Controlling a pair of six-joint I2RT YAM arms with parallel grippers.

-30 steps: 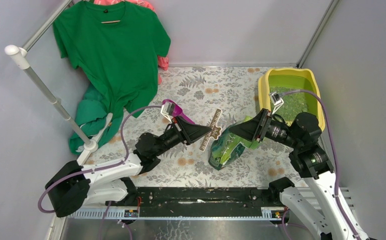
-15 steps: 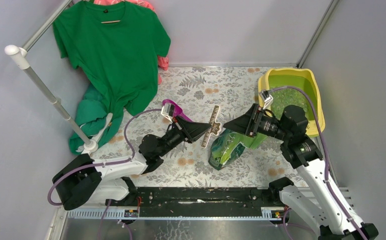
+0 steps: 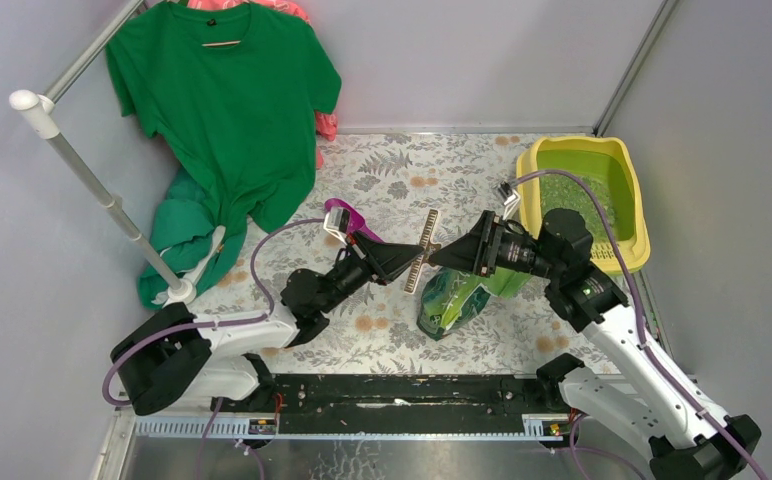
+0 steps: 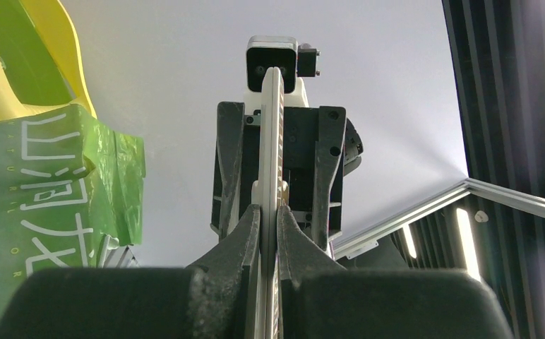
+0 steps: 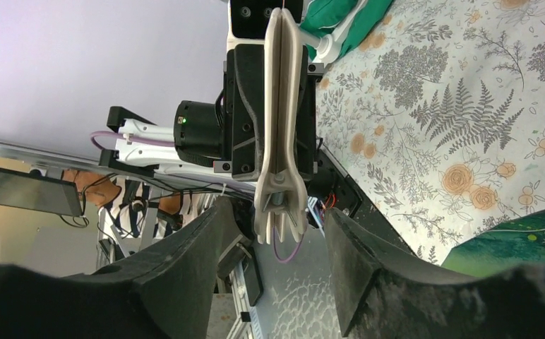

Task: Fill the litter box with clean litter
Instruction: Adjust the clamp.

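Note:
The yellow litter box [image 3: 643, 214] stands at the far right with green clean litter [image 3: 584, 196] in it; its rim [image 4: 69, 51] also shows in the left wrist view. A glossy green bag [image 3: 451, 296] [image 4: 40, 198] lies on the floral cloth. My left gripper [image 3: 415, 260] [image 4: 270, 220] is shut on a long pale bag clip [image 3: 426, 249] [image 4: 272, 120], held up above the bag. My right gripper [image 3: 438, 257] [image 5: 278, 227] faces it, open, one finger on each side of the clip's [image 5: 282, 113] end, with gaps on both sides.
A purple scoop [image 3: 348, 215] lies behind the left wrist. A green T-shirt [image 3: 227, 110] hangs on a white rack [image 3: 102, 190] at the back left. Grey walls close in the floral cloth [image 3: 412, 170]. A black rail [image 3: 402, 392] runs along the near edge.
My right arm has edged left toward the clip, and its jaws have narrowed. The left gripper, still holding the clip, has barely moved.

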